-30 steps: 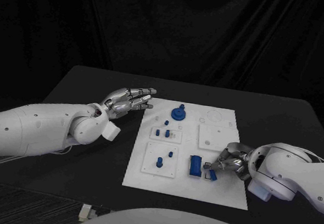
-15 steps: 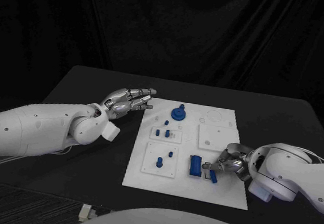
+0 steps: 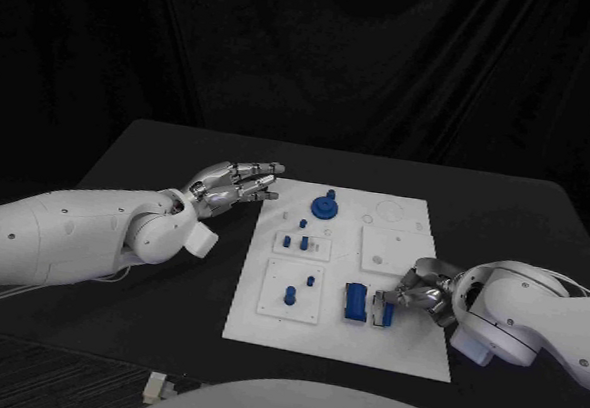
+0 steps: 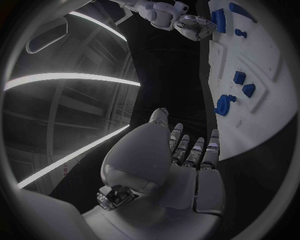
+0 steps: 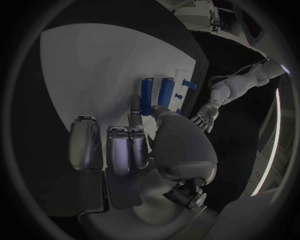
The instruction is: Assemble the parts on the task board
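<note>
Blue peg pinched at board's near right

White board [image 3: 401, 350] lies mid-table [image 3: 171, 149]. My right hand [image 3: 422, 295] pinches a blue peg [image 3: 386, 314] lying lengthwise, just beside a blue block [image 3: 355, 301] on the board. My left hand [image 3: 232, 182] hovers off the board's far left edge, fingers apart and holding nothing. A round blue part [image 3: 324, 206] sits near it.

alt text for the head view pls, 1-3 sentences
The right robot hand holds a small blue part lying lengthwise beside a larger blue block on the white task board. The left robot hand hovers open off the board's far left corner, near a round blue part.
</note>
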Controlling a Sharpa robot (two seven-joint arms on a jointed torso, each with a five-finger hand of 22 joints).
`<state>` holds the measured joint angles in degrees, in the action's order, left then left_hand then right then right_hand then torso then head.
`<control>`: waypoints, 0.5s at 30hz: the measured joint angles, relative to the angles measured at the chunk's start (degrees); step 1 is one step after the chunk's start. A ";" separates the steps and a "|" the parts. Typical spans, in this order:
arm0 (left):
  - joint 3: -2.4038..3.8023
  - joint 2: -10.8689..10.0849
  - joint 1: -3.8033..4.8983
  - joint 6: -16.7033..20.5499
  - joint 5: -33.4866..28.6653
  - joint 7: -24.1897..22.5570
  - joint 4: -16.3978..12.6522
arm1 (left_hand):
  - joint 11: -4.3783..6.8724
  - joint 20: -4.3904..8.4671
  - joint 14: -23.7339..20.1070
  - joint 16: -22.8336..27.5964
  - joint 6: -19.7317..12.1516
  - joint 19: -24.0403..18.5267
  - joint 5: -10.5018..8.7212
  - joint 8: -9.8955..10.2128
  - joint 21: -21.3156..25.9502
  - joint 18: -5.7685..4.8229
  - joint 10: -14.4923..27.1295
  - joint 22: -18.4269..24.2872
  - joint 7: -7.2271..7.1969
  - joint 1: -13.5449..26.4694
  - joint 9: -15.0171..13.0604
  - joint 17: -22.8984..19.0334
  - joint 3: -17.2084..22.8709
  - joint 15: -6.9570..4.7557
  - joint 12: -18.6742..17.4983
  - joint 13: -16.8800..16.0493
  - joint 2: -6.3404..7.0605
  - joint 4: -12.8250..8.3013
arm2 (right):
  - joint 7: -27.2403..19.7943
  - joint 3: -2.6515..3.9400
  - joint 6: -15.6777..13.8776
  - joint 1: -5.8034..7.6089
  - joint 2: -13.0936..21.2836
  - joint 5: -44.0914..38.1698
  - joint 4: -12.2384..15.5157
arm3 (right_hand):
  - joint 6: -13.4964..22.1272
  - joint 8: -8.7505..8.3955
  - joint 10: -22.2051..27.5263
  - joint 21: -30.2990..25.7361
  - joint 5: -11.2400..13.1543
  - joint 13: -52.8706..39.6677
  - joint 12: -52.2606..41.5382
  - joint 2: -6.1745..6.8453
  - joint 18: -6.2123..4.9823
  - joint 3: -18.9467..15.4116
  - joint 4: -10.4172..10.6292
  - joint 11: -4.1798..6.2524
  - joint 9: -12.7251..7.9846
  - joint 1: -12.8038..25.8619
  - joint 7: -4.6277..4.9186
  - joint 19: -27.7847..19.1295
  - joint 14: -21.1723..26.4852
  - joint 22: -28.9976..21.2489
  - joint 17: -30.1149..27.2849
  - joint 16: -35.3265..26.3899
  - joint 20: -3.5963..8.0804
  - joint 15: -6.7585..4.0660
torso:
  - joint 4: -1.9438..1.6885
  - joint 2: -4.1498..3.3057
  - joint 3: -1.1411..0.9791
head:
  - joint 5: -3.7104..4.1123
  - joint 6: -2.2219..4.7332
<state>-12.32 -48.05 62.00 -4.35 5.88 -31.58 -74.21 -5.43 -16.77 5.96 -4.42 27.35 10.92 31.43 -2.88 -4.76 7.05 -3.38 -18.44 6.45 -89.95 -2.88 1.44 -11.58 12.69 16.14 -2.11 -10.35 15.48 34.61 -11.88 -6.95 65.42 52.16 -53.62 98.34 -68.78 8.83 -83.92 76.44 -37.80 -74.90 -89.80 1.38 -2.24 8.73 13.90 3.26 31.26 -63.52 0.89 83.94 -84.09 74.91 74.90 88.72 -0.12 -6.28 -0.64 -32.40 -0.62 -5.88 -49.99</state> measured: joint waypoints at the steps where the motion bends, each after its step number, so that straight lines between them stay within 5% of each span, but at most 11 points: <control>1: 0.00 0.01 -0.01 -0.02 0.00 0.01 0.00 | 0.00 0.00 0.00 0.00 0.00 0.00 0.17 0.00 0.00 -0.12 0.00 0.06 0.00 0.00 0.00 0.00 0.00 0.00 0.00 0.00 0.00 0.00 | 0.00 0.00 -0.14 0.00 0.00 0.06 0.00 | 0.00 0.01 0.00 0.00 -0.39 0.00 0.00 0.13 0.00 0.30 -0.30 0.00 0.01 -0.14 0.00 0.00 0.00 0.00 0.00 0.00 0.00 0.00 | -0.01 0.00 0.00 | 0.03 0.00; 2: 0.00 0.03 -0.01 -0.03 0.00 0.01 0.01 | 0.00 0.00 0.00 0.00 0.00 0.00 0.17 0.00 0.00 -0.92 0.00 0.07 0.00 0.00 0.00 0.00 0.00 0.00 0.00 0.00 0.00 0.00 | -0.01 0.00 -0.27 0.00 0.00 0.13 0.01 | 0.00 0.03 0.00 0.00 -0.82 0.00 0.00 0.37 0.00 0.60 -0.60 0.00 0.06 -0.37 0.00 0.00 0.00 0.00 0.00 0.00 0.00 0.00 | 0.00 0.00 -0.01 | 0.04 0.00; 7: 0.00 0.07 -0.05 -0.14 0.00 0.07 0.03 | 0.00 0.00 0.00 0.00 0.00 0.00 0.17 0.00 0.00 -0.92 0.00 0.07 0.00 -0.44 0.00 0.00 0.00 0.00 0.00 0.00 0.00 0.00 | -0.02 0.00 -0.80 0.00 0.02 0.43 0.16 | 0.23 0.33 0.00 -0.28 -2.76 0.00 0.00 1.26 0.00 2.23 -2.22 0.00 0.39 -1.26 -0.23 0.00 0.16 0.00 0.00 0.00 0.00 -0.16 | 0.00 0.01 -0.01 | 0.10 0.00; 15: 0.00 0.09 -0.09 -0.23 0.00 0.19 0.06 | 0.00 0.00 0.00 0.00 0.00 0.00 0.40 0.00 0.00 -0.91 0.00 0.06 0.00 -0.44 0.01 0.00 0.16 0.00 0.00 0.00 0.00 -0.16 | -0.04 0.00 -1.03 0.00 0.03 0.66 0.34 | 0.23 0.70 0.00 -0.28 -1.93 -0.02 0.00 1.96 0.00 2.44 -2.44 0.00 0.68 -0.99 -0.23 0.00 0.16 0.00 0.00 0.00 0.00 -0.16 | 0.00 0.01 -0.01 | 0.07 0.00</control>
<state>-12.31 -47.96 61.91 -4.58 5.88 -31.39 -74.15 -5.43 -16.77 5.96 -4.42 27.35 10.91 31.83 -2.88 -4.76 6.13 -3.38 -18.38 6.45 -90.39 -2.88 1.44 -11.42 12.69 16.14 -2.11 -10.35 15.32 34.57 -11.88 -7.97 65.41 52.20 -52.96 98.69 -68.55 9.53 -83.92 76.16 -39.72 -74.93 -89.80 3.34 -2.24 11.17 11.45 3.26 31.94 -64.51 0.66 83.94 -83.93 74.91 74.91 88.72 -0.12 -6.44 -0.64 -32.39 -0.62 -5.81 -49.99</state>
